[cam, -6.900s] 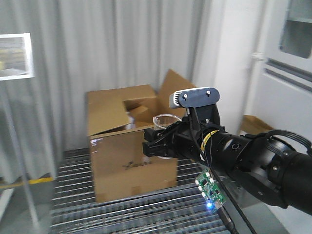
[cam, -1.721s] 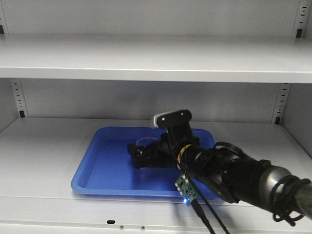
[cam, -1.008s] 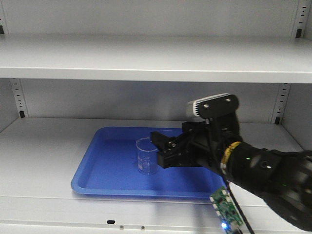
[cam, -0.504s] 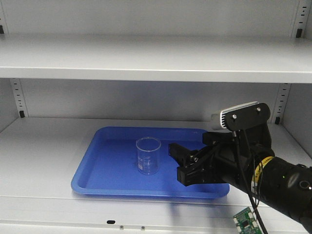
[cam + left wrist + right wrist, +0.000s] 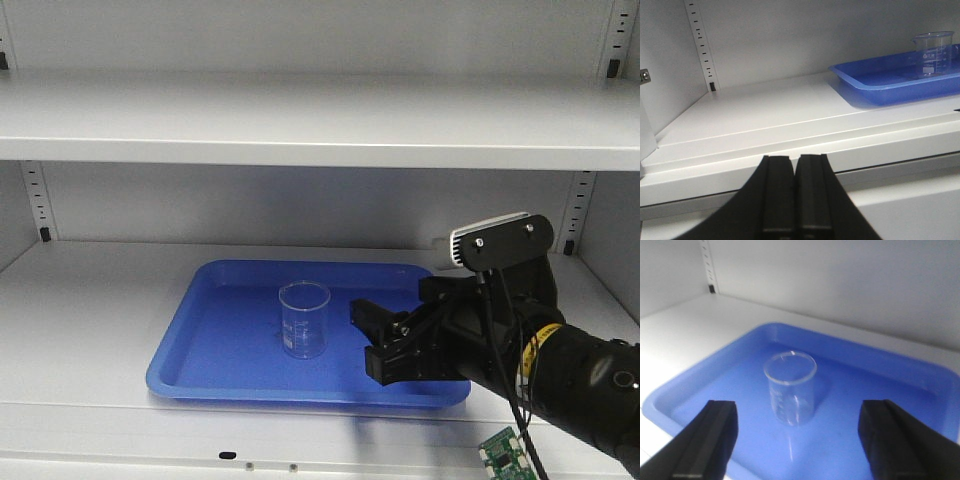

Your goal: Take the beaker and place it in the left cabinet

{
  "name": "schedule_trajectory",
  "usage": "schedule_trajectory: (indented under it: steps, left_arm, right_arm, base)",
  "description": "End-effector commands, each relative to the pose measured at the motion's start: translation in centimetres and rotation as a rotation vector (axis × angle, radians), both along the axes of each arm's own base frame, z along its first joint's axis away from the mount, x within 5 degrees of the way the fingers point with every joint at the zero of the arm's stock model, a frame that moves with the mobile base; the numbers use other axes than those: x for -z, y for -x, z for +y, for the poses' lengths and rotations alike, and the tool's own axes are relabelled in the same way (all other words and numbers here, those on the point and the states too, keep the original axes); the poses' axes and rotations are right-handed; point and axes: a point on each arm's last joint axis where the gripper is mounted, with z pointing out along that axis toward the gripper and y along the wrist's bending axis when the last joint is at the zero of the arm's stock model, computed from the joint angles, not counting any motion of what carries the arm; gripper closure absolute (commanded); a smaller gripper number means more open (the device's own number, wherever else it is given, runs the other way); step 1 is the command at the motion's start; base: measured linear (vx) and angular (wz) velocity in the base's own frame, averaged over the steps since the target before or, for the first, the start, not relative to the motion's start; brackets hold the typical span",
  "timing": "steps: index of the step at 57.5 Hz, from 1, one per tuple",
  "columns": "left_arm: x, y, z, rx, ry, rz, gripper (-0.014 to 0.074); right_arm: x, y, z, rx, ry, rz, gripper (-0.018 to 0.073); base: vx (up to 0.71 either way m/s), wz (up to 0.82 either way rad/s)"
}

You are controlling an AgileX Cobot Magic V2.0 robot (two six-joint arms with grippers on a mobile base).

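Note:
The clear glass beaker (image 5: 304,318) (image 5: 790,388) (image 5: 932,53) stands upright in a blue tray (image 5: 210,340) (image 5: 890,375) (image 5: 875,87) on a shelf of the light grey left cabinet (image 5: 100,290). My right gripper (image 5: 370,340) (image 5: 799,440) is open, just right of the beaker and apart from it, with nothing between its fingers. In the left wrist view my left gripper (image 5: 794,165) is shut and empty, in front of the shelf's edge, left of the tray.
A second wide shelf (image 5: 300,120) spans above. Slotted upright rails (image 5: 38,200) (image 5: 702,45) (image 5: 707,265) run up the back corners. The shelf's front lip (image 5: 880,145) lies just ahead of the left gripper.
The right gripper let go of the beaker in the tray and drew back to the right. Over the last half second it has barely moved. Much earlier it held the beaker near a cardboard box.

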Motion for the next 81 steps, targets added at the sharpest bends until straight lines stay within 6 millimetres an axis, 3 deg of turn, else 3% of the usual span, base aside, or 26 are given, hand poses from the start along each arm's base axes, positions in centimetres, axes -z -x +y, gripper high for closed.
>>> schedule_trajectory:
  steps: [1, 16, 27, 46, 60, 81]
  left_arm:
    - [-0.3, 0.2, 0.0, 0.005, 0.017, -0.086, 0.0595]
    - [-0.3, 0.2, 0.0, 0.005, 0.017, -0.086, 0.0595]
    - [-0.3, 0.2, 0.0, 0.005, 0.017, -0.086, 0.0595]
    - [-0.3, 0.2, 0.0, 0.005, 0.017, -0.086, 0.0595]
    - [-0.3, 0.2, 0.0, 0.005, 0.017, -0.086, 0.0595]
    - [-0.3, 0.2, 0.0, 0.005, 0.017, -0.086, 0.0595]
  right_arm:
    - [-2.1, 0.7, -0.7, 0.025, -0.038, -0.03, 0.0061]
    - [-3.6, 3.0, -3.9, 0.104, 0.013, 0.049, 0.0246]
    - [-4.7, 4.7, -5.4, 0.112, 0.105, 0.018, 0.0575]
    - [-4.3, 4.9, -10.2, 0.32, 0.026, 0.034, 0.057]
    - [-1.0, 9.0, -12.3, 0.386, -0.013, -0.091, 0.0568]
    - [8.3, 16.9, -13.4, 0.388, -0.025, -0.124, 0.0568]
  base:
    - [0.0, 0.0]
    - [0.0, 0.0]
    - [0.0, 0.0]
    - [0.0, 0.0]
    - [0.0, 0.0]
    - [0.0, 0.0]
